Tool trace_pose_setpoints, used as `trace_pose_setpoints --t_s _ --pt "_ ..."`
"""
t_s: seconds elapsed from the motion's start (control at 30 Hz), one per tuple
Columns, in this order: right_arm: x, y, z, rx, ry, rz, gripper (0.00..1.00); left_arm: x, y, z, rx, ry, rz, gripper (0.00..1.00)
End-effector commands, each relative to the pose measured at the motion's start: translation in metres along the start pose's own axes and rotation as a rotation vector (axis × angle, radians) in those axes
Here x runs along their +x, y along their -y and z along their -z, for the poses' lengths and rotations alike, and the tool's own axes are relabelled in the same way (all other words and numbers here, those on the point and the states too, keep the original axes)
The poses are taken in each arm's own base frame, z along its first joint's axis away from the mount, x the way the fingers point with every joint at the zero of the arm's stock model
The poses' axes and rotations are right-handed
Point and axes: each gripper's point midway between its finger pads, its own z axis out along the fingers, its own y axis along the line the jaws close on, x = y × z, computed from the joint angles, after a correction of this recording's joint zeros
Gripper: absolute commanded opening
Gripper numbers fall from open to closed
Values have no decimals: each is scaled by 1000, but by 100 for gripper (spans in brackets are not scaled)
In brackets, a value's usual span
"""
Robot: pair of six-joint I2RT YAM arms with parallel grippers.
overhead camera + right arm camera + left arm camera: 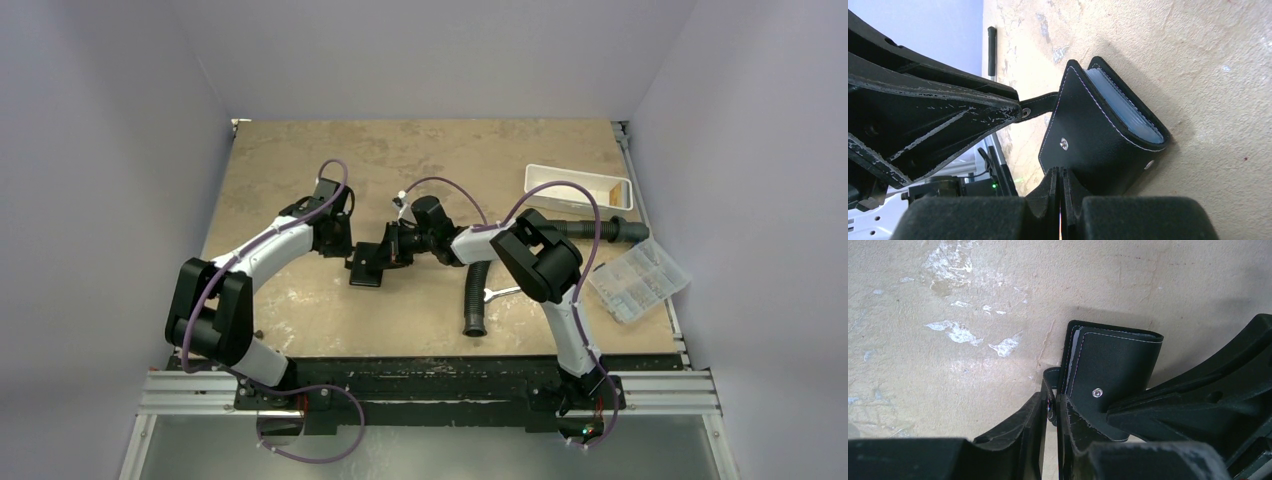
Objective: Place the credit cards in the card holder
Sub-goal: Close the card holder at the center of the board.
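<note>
Out on the middle of the tan table [300, 150] the black card holder [366, 266] is sitting half open between the two grippers (pale leaves [1128, 107] are showing inside the fold). The right gripper [1060, 176] is pinching the lower edge of the front flap [1118, 365], jaws pressed all but together. The left gripper [1049, 407] has the thin closure strap [1040, 102] in a narrow gap, not yet pinched, with the tiny stud [1064, 144] glinting on the flap.

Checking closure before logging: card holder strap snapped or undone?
Undone: the strap sticks out sideways off the card holder, stud on its face uncovered.
</note>
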Motion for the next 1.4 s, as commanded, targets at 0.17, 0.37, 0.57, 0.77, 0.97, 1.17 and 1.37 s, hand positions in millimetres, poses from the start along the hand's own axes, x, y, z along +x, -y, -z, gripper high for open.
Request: trace_pose_setpoints --t_s 0.17,0.37,0.57,0.77,0.97,1.17,1.37 --pt "4 21 -7 86 1 10 1 -4 1 5 6 20 -15 19" --pt "5 21 -8 87 -3 10 1 -3 1 3 5 18 -17 18" --pt "5 20 -9 86 -2 13 1 -3 1 3 6 16 -21 16" --pt "5 22 -10 94 -2 11 1 -1 1 0 6 8 -26 11" --pt "4 25 -10 112 1 27 1 6 9 -5 53 -38 -38 0" --pt "4 34 -10 161 -1 48 1 6 25 0 156 -32 -32 0" --pt "4 38 -10 182 -3 63 1 -1 39 8 242 -5 -6 0"
